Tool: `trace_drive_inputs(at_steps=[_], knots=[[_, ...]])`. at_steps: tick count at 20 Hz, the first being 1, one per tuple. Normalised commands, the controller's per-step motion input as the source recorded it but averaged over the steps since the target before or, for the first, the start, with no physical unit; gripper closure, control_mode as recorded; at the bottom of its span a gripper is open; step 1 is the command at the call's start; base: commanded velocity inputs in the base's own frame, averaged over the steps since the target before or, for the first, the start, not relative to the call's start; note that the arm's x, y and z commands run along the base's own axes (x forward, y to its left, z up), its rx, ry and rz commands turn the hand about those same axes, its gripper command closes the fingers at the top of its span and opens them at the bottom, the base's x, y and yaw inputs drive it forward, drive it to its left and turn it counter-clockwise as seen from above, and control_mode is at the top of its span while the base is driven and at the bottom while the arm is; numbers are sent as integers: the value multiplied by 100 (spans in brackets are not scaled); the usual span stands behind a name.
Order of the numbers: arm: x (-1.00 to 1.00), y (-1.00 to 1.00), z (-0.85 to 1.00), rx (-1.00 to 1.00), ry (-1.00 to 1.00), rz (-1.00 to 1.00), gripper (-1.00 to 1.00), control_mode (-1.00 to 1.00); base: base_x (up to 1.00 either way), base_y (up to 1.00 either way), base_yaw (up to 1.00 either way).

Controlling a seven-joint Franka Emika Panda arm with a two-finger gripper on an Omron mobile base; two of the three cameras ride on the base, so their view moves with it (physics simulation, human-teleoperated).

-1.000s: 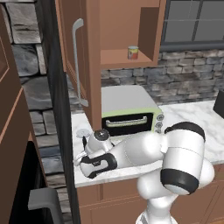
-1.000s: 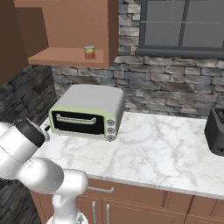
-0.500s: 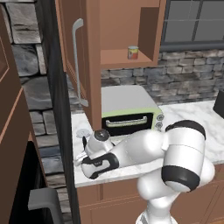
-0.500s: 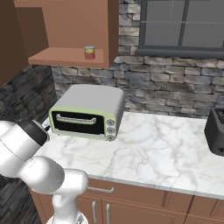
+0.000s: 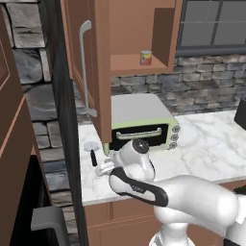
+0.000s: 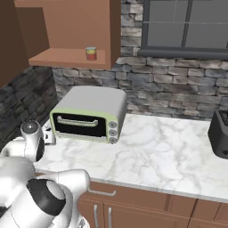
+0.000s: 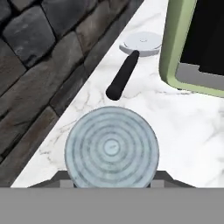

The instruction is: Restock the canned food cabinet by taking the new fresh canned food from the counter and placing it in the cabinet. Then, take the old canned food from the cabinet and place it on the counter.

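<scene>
Held above the white marble table, at the bottom middle of the hand view, is one tin with a silver ringed top. This is the new tin. The tool has a dark tip on each side of the tin, pressed close against it, so it looks like it is pinching the tin. In the left base view the tool is low over the table at the lower left.

One more tin, red and yellow, stands alone on the shelf of the open brown cupboard, near the top middle. No words can be read on it.

One pizza cutter with a black handle lies on the table near the upper middle of the hand view. One green toaster oven sits under the cupboard.
</scene>
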Motion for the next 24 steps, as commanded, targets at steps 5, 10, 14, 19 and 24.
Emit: trace_drive_inputs(at_steps=[5, 10, 14, 19, 24], knots=[[-52, -100, 85, 16, -10, -8, 100, -100, 0, 0, 0], [-62, -100, 100, 12, -6, -9, 100, -100, 0, 0, 0], [-61, -100, 100, 6, -1, -12, 100, -100, 0, 0, 0], [-11, -74, 100, 1, -1, -16, 100, -100, 0, 0, 0], [1, -24, 100, 0, -9, -20, 100, -100, 0, 0, 0]])
